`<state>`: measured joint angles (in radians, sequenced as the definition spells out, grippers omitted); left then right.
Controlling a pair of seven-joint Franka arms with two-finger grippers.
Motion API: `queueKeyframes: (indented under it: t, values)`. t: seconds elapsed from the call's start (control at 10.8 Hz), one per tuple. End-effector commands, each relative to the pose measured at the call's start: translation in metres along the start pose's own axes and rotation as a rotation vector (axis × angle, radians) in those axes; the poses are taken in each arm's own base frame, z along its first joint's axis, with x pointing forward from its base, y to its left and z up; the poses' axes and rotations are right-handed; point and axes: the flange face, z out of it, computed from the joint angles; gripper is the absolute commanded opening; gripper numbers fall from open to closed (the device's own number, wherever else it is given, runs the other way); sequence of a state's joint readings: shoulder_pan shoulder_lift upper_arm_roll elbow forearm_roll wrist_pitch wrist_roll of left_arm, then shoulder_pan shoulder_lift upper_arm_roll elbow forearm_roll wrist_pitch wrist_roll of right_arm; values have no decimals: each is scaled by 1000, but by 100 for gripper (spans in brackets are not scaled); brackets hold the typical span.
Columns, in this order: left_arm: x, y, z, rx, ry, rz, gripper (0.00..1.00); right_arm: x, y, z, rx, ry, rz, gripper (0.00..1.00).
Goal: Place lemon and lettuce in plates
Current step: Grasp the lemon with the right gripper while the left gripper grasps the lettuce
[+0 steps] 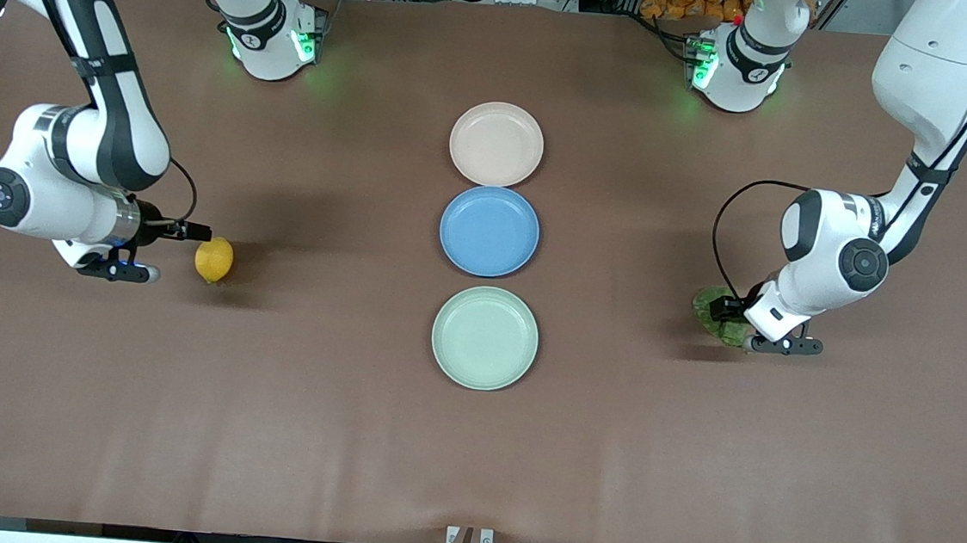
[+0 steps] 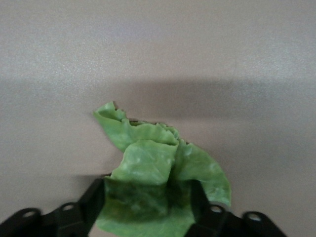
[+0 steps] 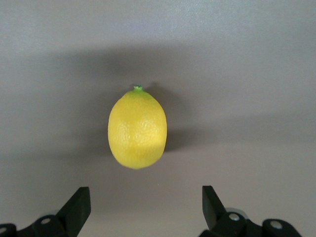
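- Small oval bright yellow lemon with dimpled skin: lying on the brown table toward the right arm's end, well apart from the plates, not yet held.
- Right gripper near the lemon, well above the table, fingers spread wide and the fruit lying ahead of the gap, untouched.
- Likely firm and light, rounded, prone to roll or squirt out of a shallow pinch; best taken across the narrower middle, pads on the two long sides, not on the pointed ends.
- Wrinkly green lettuce leaf with a ragged outline: on the table toward the left arm's end, about level with the gap between the blue and mint plates.
- Left gripper down on the leaf, fingers flanking its bunched end, one on each side; still mostly open and closing, not yet closed on the lettuce.
- Probably very light, soft and floppy; apt to fold, droop or slip free; thick crumpled part the safest hold, thin edge likely to tear or slide.
- Round shallow beige-pink plate, blue plate and pale mint green plate in a row at mid-table, all empty.
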<state>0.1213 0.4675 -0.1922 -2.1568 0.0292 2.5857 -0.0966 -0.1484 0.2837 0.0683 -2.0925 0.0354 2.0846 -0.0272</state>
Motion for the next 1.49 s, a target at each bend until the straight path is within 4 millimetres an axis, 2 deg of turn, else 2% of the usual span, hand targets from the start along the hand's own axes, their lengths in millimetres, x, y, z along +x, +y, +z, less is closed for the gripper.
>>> queueKeyframes:
  t: [0.0, 0.09, 0.46, 0.74, 1.02, 1.11, 1.21, 1.39]
  values:
    - [6, -2, 13, 2, 14, 31, 13, 9, 0, 24, 28, -11, 21, 100]
    - [7, -1, 14, 1, 16, 31, 0, 12, -2, 33, 53, -15, 36, 100]
    - [16, 1, -1, 2, 44, 30, 0, 22, -11, 64, 70, -16, 39, 100]
    - [28, 6, -28, 7, 73, 38, 0, 23, -14, 73, 68, -29, 33, 100]
    - [39, 23, -79, 16, 77, 60, 0, 26, -16, 84, 67, -35, 30, 100]
    - [39, 41, -97, 18, 80, 84, 0, 27, -15, 86, 68, -29, 31, 92]
    - [41, 50, -116, 19, 89, 100, 0, 27, -15, 88, 68, -32, 27, 70]
    - [43, 90, -138, -7, 123, 118, 0, 28, -16, 87, 68, -30, 20, 19]
